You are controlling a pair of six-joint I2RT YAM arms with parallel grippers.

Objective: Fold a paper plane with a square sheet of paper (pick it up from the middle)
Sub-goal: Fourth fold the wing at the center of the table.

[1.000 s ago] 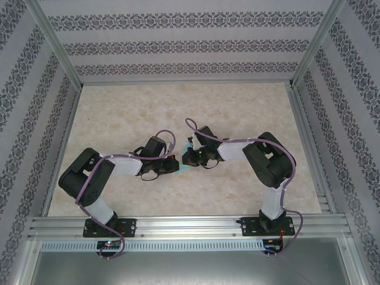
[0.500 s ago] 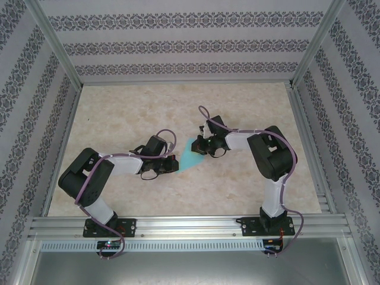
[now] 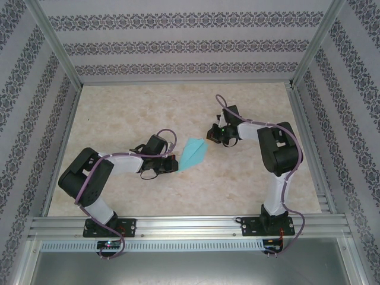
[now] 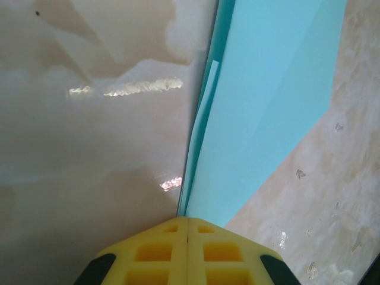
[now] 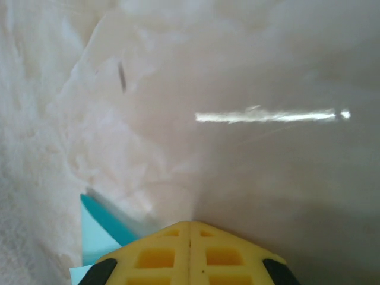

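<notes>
Paper plane (image 3: 193,154) well inside table (image 3: 249,98) edges

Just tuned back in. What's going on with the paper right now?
The paper plane is already folded into a narrow dart, out in the middle of the table. The left gripper is shut on its pointed end. The right gripper is shut and holds nothing, sitting close beside the plane's wide end.
</notes>
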